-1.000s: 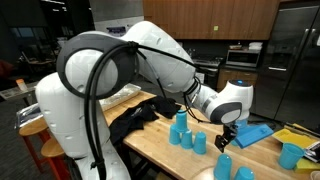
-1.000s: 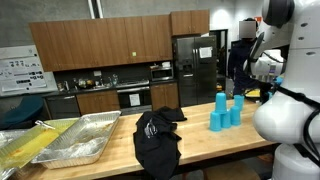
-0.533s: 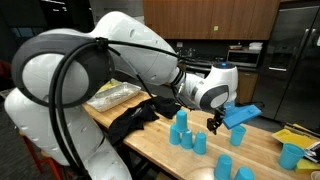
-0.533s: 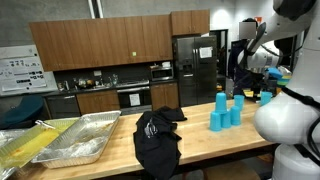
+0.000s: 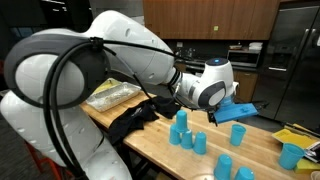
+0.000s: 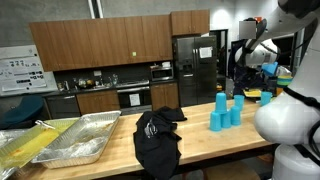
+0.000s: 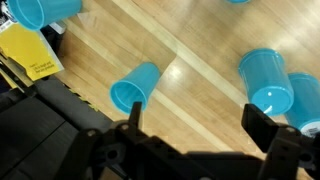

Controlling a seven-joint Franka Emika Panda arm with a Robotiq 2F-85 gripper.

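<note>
Gripper has mainly lifted vs a second ago. Jaws are unchanged: spread wide, nothing between them. It hovers over the wooden counter, no contact.

Wrist view:
- Nearest blue cup is on the counter at 11 o'clock of the finger gap, near that finger but apart from it. Its mouth faces the camera; can't tell if it stands or lies.
- Second blue cup is at 1 o'clock, also clear of the fingers.
- Yellow pad is far out at 10 o'clock.

In an exterior view, from the gripper:
- Cup stack at 8 o'clock, near.
- Lone cup at 4 o'clock.
- Flat blue part of the robot's own hand at 3 o'clock.
- Black cloth at 9 o'clock, well apart.
- Metal trays beyond it at 10 o'clock.
</note>
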